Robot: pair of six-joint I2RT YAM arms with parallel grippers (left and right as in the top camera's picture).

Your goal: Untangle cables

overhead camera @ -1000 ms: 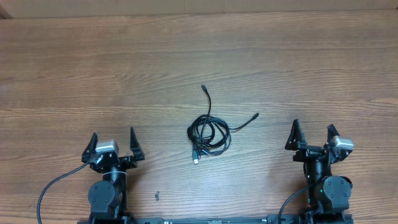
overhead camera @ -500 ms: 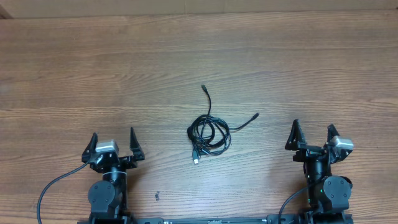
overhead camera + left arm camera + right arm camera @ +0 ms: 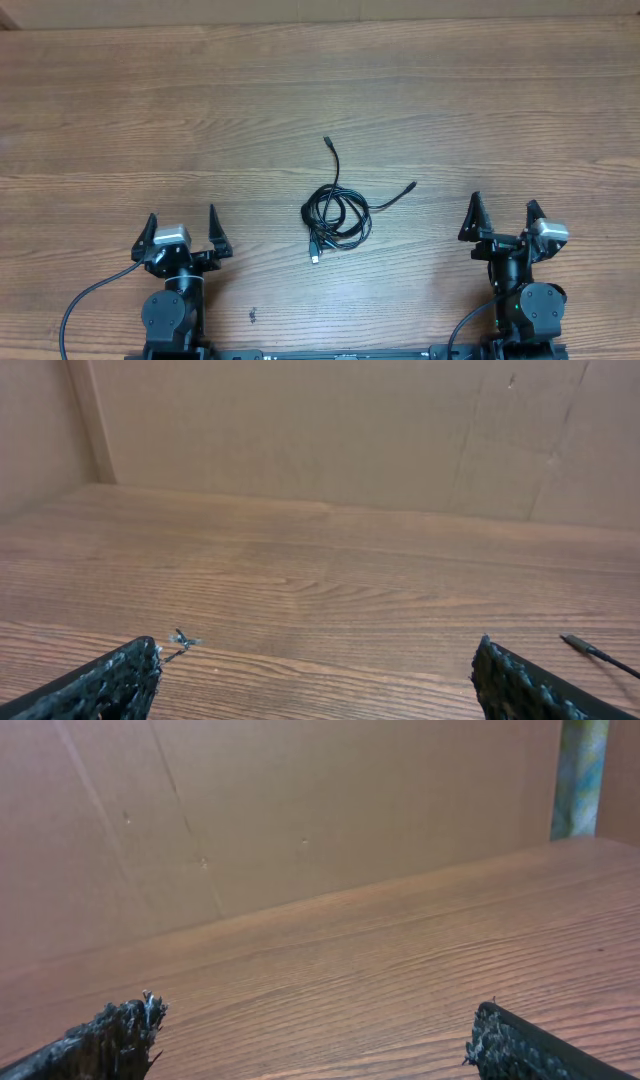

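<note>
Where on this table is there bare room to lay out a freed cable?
Bare table spans everything beyond the cables, and the stretches between them and the open left gripper and right gripper. Crowded only at the centre tangle.

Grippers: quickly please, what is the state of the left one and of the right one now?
Left gripper: open, holding nothing.
Right gripper: open, holding nothing.

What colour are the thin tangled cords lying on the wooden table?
Black; the thin looped cables show best in the overhead view.
</note>
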